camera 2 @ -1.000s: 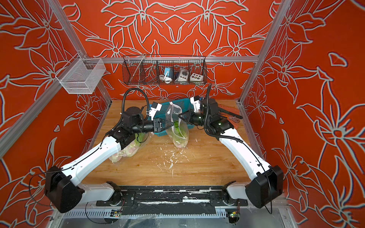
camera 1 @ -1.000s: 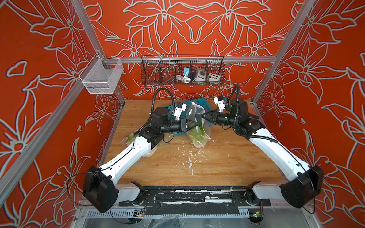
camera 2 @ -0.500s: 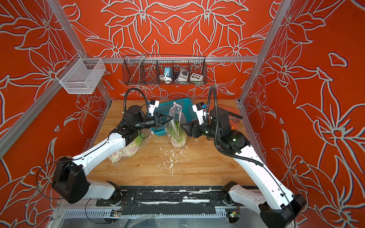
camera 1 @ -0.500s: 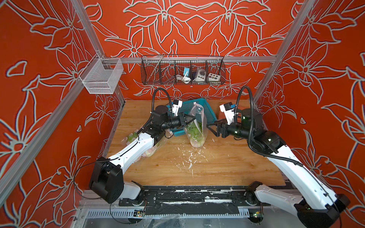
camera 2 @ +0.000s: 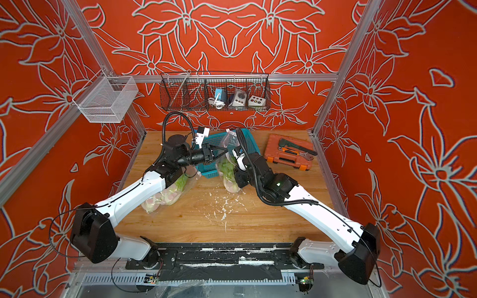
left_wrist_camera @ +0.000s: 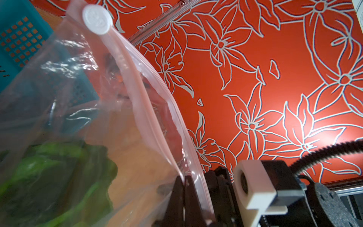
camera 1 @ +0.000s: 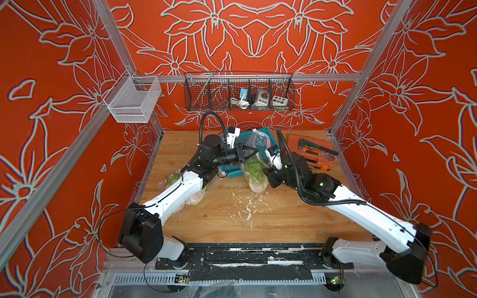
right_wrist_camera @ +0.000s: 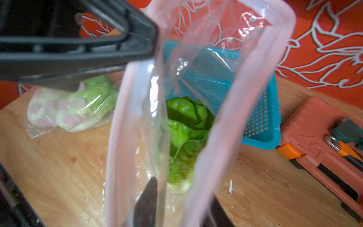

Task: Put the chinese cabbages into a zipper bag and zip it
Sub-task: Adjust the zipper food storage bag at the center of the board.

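Observation:
A clear zipper bag [camera 1: 258, 144] with a pink rim hangs upright in front of the teal basket [camera 1: 232, 170], its mouth open. A green chinese cabbage [right_wrist_camera: 186, 133] sits inside it, also visible in a top view [camera 2: 228, 175]. My left gripper [left_wrist_camera: 184, 179] is shut on one end of the pink rim, and the white slider [left_wrist_camera: 97, 18] sits at the far end. My right gripper [right_wrist_camera: 182, 190] is low at the bag's right side [camera 1: 268, 178]. One finger is inside the mouth and one outside, closing on the bag's wall.
A second clear bag of cabbages [camera 2: 165, 196] lies on the wooden table under my left arm. An orange tool case [camera 1: 312, 152] lies at the back right. White scraps [camera 1: 245, 206] litter the middle. A wire rack [camera 1: 238, 91] and a mesh basket [camera 1: 133, 100] hang on the walls.
My right gripper let go of the bag, drew back to the right, then returned lower and is closing on the bag's wall. My left gripper kept its grip on the rim.

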Available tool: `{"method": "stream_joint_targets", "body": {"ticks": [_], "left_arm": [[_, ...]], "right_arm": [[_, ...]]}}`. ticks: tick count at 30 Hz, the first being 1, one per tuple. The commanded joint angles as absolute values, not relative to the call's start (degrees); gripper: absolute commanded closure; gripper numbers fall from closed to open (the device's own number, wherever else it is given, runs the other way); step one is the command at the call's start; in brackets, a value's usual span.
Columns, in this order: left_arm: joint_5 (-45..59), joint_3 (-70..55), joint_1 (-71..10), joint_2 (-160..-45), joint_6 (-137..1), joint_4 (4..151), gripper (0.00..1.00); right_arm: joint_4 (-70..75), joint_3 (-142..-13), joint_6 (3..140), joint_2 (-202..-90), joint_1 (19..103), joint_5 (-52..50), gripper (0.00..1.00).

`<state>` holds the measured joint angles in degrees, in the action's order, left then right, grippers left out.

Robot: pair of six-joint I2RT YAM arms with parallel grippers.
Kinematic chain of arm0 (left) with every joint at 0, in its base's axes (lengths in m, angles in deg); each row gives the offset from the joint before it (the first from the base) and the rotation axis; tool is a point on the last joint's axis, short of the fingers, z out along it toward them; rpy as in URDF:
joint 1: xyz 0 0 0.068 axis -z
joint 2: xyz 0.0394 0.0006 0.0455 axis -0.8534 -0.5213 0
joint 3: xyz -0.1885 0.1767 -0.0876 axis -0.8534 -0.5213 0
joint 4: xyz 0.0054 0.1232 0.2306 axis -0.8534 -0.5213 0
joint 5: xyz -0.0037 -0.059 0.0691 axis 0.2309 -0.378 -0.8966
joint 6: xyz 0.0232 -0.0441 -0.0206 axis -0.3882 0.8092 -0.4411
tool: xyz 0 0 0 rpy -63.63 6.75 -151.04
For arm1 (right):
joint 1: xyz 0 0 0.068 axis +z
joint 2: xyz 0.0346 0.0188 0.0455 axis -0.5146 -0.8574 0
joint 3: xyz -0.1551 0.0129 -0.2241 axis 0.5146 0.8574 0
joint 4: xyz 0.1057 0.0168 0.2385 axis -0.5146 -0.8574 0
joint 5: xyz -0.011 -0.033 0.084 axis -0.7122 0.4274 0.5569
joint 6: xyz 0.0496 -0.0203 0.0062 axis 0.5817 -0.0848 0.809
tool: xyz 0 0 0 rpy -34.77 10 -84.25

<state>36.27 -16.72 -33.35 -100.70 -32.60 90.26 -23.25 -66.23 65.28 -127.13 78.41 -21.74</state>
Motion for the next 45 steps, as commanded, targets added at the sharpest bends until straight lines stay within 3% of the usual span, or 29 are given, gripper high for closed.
{"method": "stream_joint_targets", "body": {"ticks": [1, 4, 6, 11, 20, 29, 35, 41, 43, 45], "left_arm": [[37.12, -12.58, -33.17, -99.78, -36.95, 88.71, 0.88], [36.13, -10.51, -34.27, -98.65, -41.96, 85.23, 0.68], [35.93, -10.28, -36.16, -97.96, -44.11, 84.41, 0.60], [34.45, -12.23, -39.15, -97.12, -51.65, 84.44, 0.55], [37.30, -15.42, -39.24, -105.00, -65.66, 91.82, 0.37], [44.36, -13.69, -39.17, -115.06, -60.37, 103.01, 0.33], [47.32, -12.73, -37.71, -119.39, -53.39, 110.43, 0.42], [46.30, -17.22, -37.81, -113.57, -50.77, 113.46, 0.84], [45.29, -18.81, -37.92, -109.83, -51.56, 110.68, 0.92], [44.24, -20.60, -38.02, -105.33, -53.76, 106.68, 0.94]], "right_arm": [[-20.93, -68.83, 63.01, -125.80, 76.70, -25.41, 0.90], [-22.50, -68.23, 62.88, -124.90, 72.28, -21.55, 1.00], [-23.81, -67.53, 63.44, -124.34, 67.42, -19.26, 1.00], [-23.53, -67.09, 63.34, -125.33, 58.45, -12.66, 1.00], [-23.78, -69.68, 64.30, -128.73, 55.65, -12.22, 1.00], [-23.37, -70.21, 65.46, -130.02, 53.80, -10.20, 1.00], [-23.24, -70.22, 66.03, -130.15, 53.13, -9.51, 1.00], [-24.70, -72.08, 66.71, -128.52, 52.83, -7.54, 1.00], [-25.75, -72.93, 67.24, -127.29, 52.84, -4.88, 1.00], [-27.12, -74.08, 67.55, -125.84, 52.80, -1.25, 1.00]]}}
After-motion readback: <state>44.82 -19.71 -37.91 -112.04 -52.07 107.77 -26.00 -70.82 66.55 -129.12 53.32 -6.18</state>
